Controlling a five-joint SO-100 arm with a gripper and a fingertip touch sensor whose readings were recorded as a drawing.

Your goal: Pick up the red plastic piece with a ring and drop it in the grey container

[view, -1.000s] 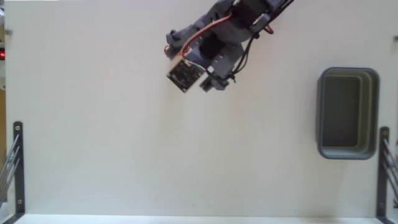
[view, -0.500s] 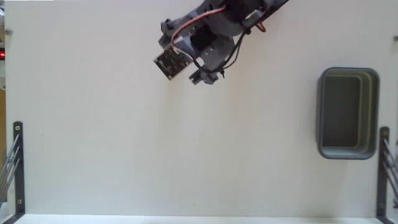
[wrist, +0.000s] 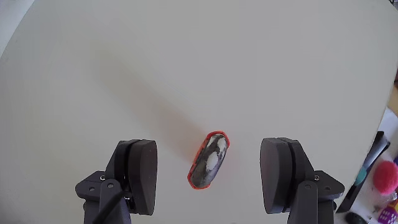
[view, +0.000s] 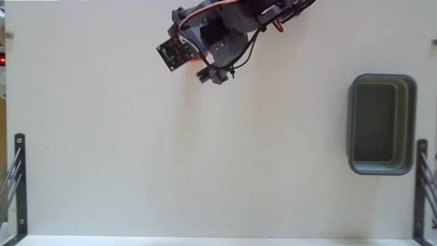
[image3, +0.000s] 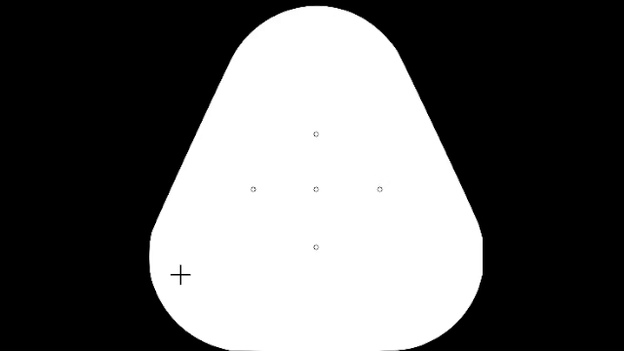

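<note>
In the wrist view the red plastic piece [wrist: 208, 160] lies on the pale table as a small oval with an orange-red rim and a grey-white middle. My gripper [wrist: 211, 149] is open, with one dark finger [wrist: 140, 168] to its left and one [wrist: 283, 171] to its right, neither touching it. In the fixed view the gripper [view: 208, 71] is at the top centre, and the arm hides part of the piece. The grey container [view: 351, 123] stands empty at the right edge, far from the gripper.
Black metal brackets stand at the lower left [view: 19, 178] and lower right [view: 420, 184] of the fixed view. A small red light [view: 3, 60] glows at the left edge. Colourful clutter [wrist: 382, 177] lies beyond the table's right edge in the wrist view.
In the fixed view the arm and gripper have moved up and to the left, away from the container.
</note>
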